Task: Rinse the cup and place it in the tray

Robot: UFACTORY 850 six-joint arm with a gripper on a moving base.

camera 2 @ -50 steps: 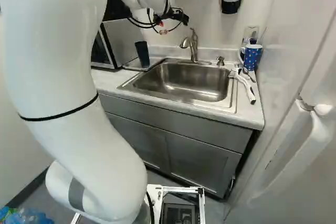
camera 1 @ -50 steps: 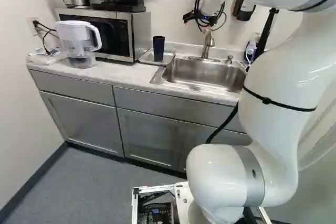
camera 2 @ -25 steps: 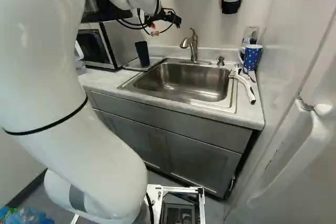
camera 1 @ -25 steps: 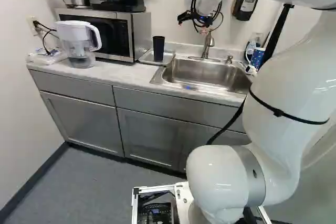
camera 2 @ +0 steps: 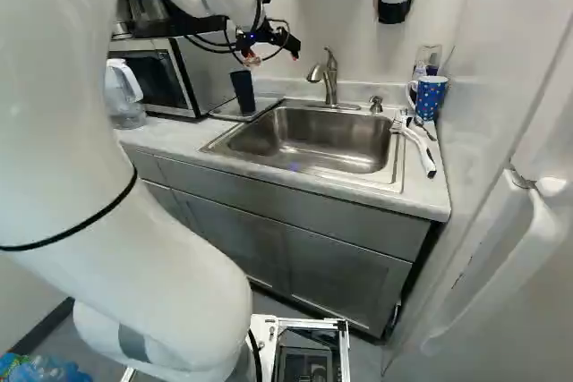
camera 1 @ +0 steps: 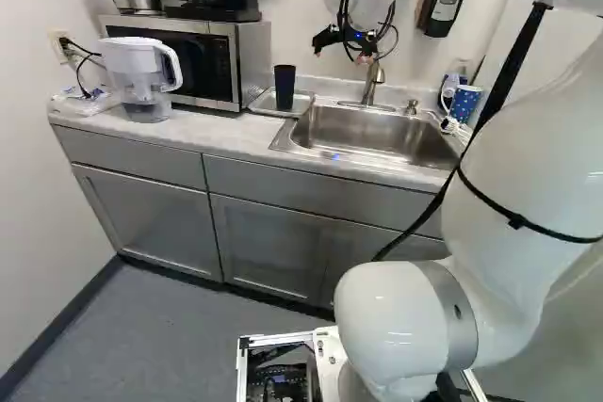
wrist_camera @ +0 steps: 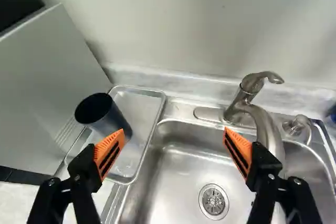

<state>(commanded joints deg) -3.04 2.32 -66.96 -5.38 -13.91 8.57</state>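
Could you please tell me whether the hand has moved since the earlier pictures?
Yes; against the faucet in the right base view, the hand has shifted left, toward the dark cup.

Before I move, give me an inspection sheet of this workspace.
Surface: light counter around the steel sink
Job's things: dark cup upright in the tray; faucet, no running water seen
Clutter: blue mug and white-handled tool at the sink's right
Gripper: open, nothing held
Cables: black loops at the arm's wrist; cords at the wall outlet; snags, nothing seen
Surroundings: microwave and pitcher left of the tray
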